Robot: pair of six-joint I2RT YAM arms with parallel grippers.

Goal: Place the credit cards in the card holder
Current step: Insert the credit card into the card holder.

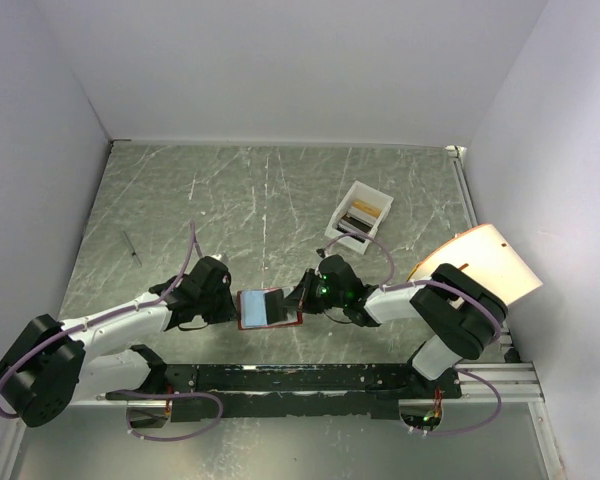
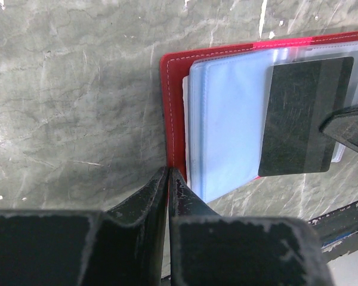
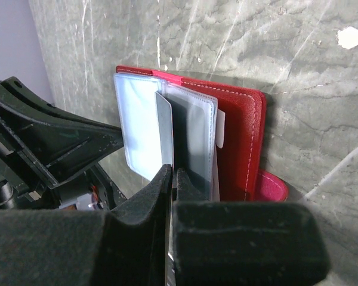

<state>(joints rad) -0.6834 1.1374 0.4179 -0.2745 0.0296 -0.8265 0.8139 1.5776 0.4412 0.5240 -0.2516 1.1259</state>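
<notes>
Card holder: the red wallet [image 1: 270, 308] lies open and flat on the marble-patterned table [image 1: 260, 200], near its front edge, between the two arms' tips.
Pockets: pale blue-grey clear sleeves [image 2: 227, 119] are fanned over the red cover, and the snap tab [image 3: 274, 187] pokes out beneath its right edge.
Card at the wallet: a dark card [image 2: 301, 116] sits partly inside a clear sleeve, one end sticking out past the sleeve's edge.
Right gripper [image 3: 172, 176]: its jaws are pressed together on the dark card's free edge. It reaches in from the wallet's right side.
Left gripper [image 2: 168, 176]: its jaws are closed to a thin slit, and the red cover's edge runs into that slit at the wallet's left side, so it looks pinched there.
Other credit cards: orange, yellow and dark cards [image 1: 362, 213] lie in a white open box [image 1: 375, 192] on the table, behind the right gripper and well apart from the wallet.
Also on the table: a thin dark stick [image 1: 130, 247] lies far to the left, apart from everything else.
In the way: both grippers crowd the wallet's two ends, and the right arm's wrist lies between the wallet and the box.
</notes>
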